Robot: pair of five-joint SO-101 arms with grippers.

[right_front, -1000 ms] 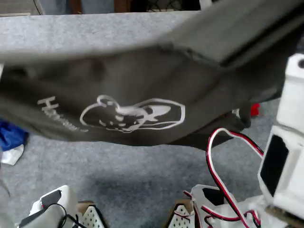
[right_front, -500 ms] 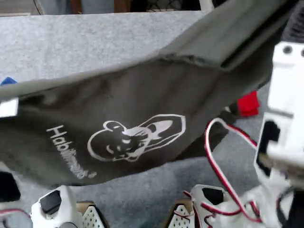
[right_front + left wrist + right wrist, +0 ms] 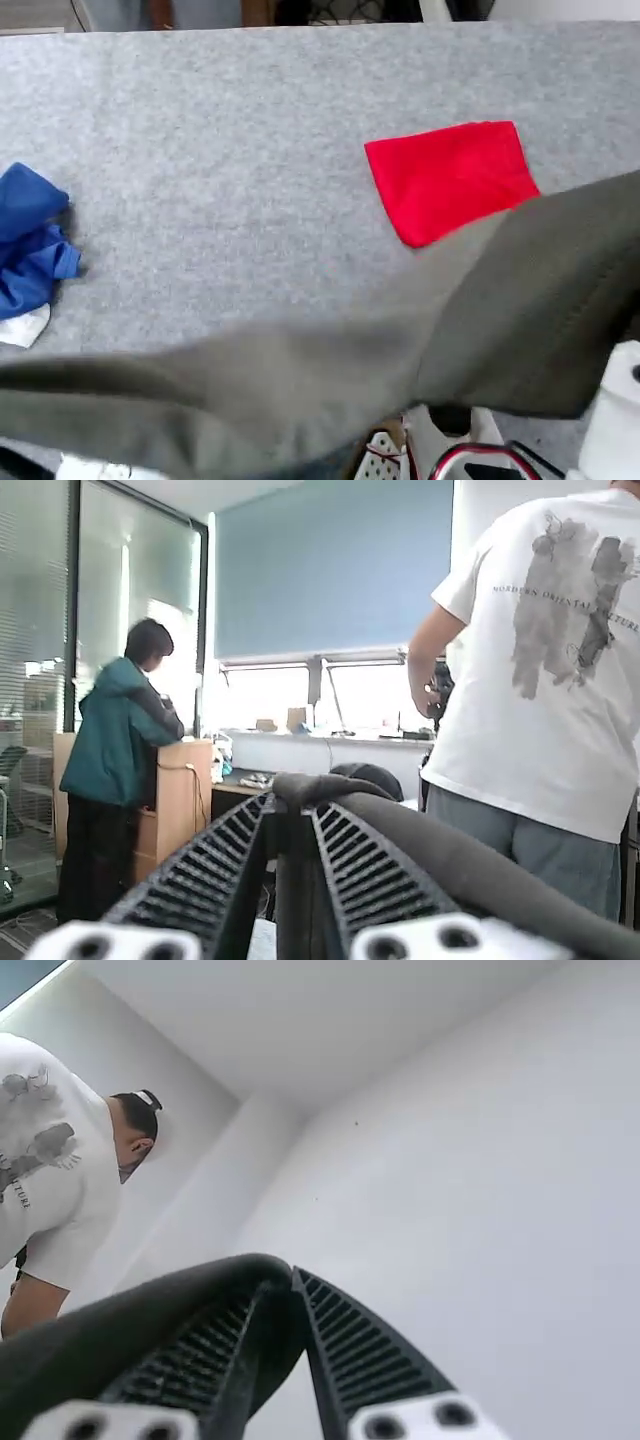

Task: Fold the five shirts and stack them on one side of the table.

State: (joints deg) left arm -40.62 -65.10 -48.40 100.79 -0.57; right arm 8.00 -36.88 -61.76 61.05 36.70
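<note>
Hanging raised along the near edge of the worktop point(image 3: 220, 150), the olive shirt point(image 3: 520, 320) hides much of that strip in the high view. Just beyond it, a folded red shirt point(image 3: 450, 178) lies flat toward the right edge. A crumpled blue shirt point(image 3: 30, 245) sits at the left edge, well apart, with grey felt showing between the two. In the left wrist view, the left jaws are clamped on a fold of the olive shirt. In the right wrist view, the right jaws pinch another fold.

A line of small dark capitals runs across the back of a white T-shirt point(image 3: 560, 630) in the left wrist view, over grey blotches.
</note>
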